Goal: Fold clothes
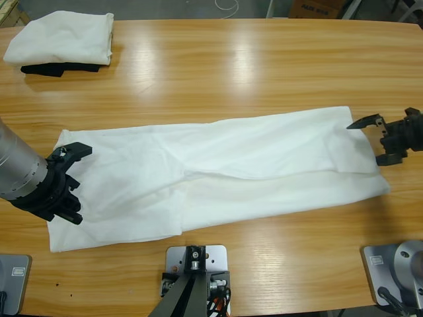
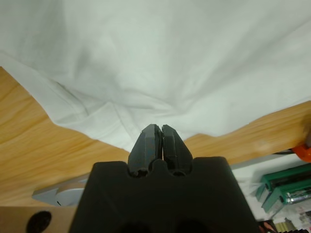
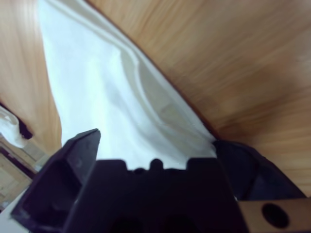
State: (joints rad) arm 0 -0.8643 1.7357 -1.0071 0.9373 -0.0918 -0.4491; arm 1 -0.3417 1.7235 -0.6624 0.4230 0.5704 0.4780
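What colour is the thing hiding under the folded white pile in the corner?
Black. A dark garment peeks out beneath the folded white pile; the high view shows it best.

Bright, even overhead light fills the high view, leaving pale streaks of glare on the glossy worktop (image 1: 264,59) and only soft, short shadows under the cloth. The left wrist view is sharp on the white fabric (image 2: 160,58) and slightly washed out. The right wrist view is smeared by motion blur, wood grain streaking
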